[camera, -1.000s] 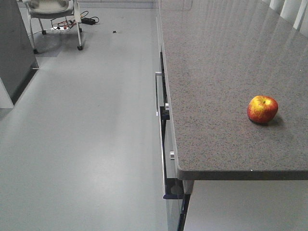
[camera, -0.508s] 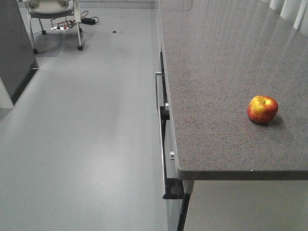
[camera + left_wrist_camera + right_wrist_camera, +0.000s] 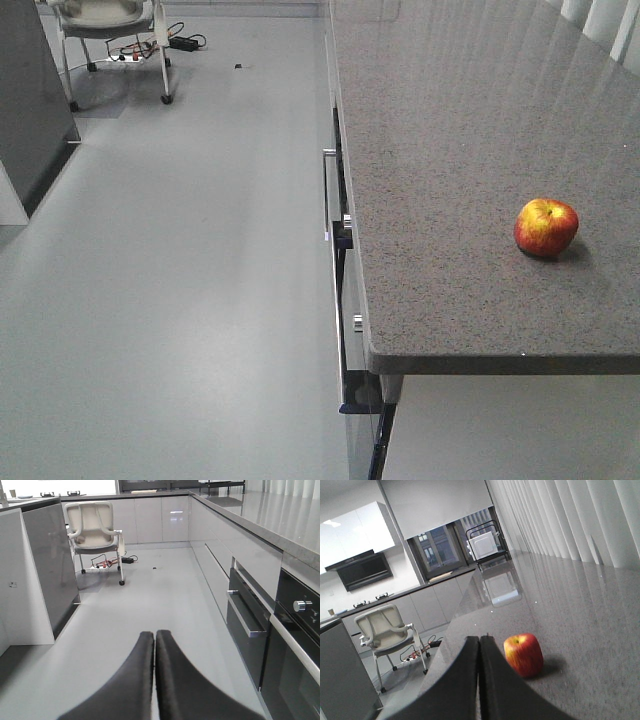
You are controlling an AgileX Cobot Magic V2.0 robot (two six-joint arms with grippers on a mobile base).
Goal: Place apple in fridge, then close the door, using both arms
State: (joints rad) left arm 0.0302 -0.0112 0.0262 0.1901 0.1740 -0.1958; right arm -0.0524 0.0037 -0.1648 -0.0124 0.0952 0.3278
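Front-facing view: the apple [image 3: 546, 228] rests upright on the speckled counter [image 3: 450, 120], glossy red with yellow patches. Left wrist view: the left gripper [image 3: 154, 636] hangs over the floor [image 3: 165, 600], fingers pressed together, empty. Right wrist view: the right gripper [image 3: 479, 641] is likewise closed and empty; the apple [image 3: 523, 655] lies just right of its tips.

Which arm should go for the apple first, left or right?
Likely right. The right gripper, shut, is over the counter with the apple close ahead of its tips. The left gripper, also shut, faces the floor, with no apple in its view.
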